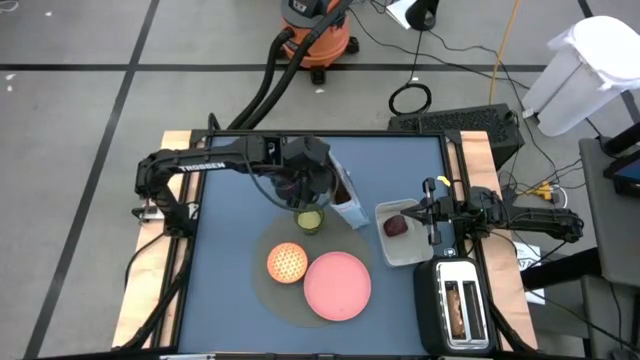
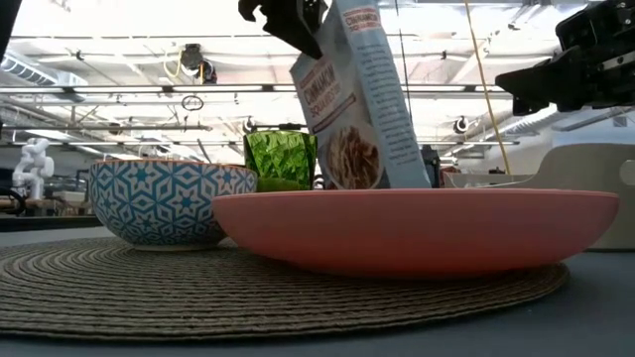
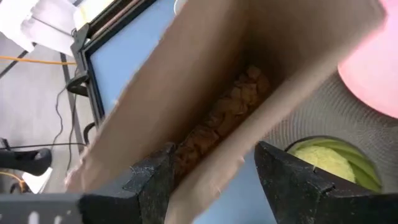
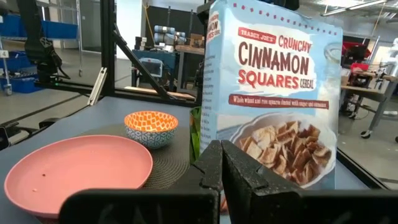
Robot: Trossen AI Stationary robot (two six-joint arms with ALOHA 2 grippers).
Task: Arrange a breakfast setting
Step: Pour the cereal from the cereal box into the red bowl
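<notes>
**A:** So the step in hand looks like reaching for the cereal box to pour from it. The left hand [image 1: 305, 185] is part open at the open top of the printed cardboard cereal box [image 2: 355, 99], and the box is standing upright beside the green faceted glass cup [image 2: 281, 159]. Through the open top, brown cereal squares [image 3: 217, 118] can be seen bunched low inside. How should it be done well?

**B:** The mouth should probably be lined up over the cup before the box gets tipped, and the tilt eased up slowly, since a sudden dump would likely overshoot a rim that narrow. The cup is just beside the small bowl with the orange inside and blue patterned outside [image 1: 286, 262], so spill could easily be scattered onto the round grey woven mat [image 2: 119, 288].

**A:** What else is around?

**B:** Nearest in the low view, the flat pink plate [image 2: 417, 228] is resting on the mat, with the bowl beside it. Further right, a dark red fruit [image 1: 396, 226] is sat in the clear rectangular tub [image 1: 385, 250], and toast slices can be seen in the black toaster [image 1: 458, 305] at the counter [image 1: 220, 290] edge. The right hand [image 1: 432, 212] is parked over the tub edge, fingers pressed fully together, nothing held.

**A:** Anything in the way?

**B:** Not really. The plate and bowl are close enough to be clipped if the box is swung low, though.
</notes>
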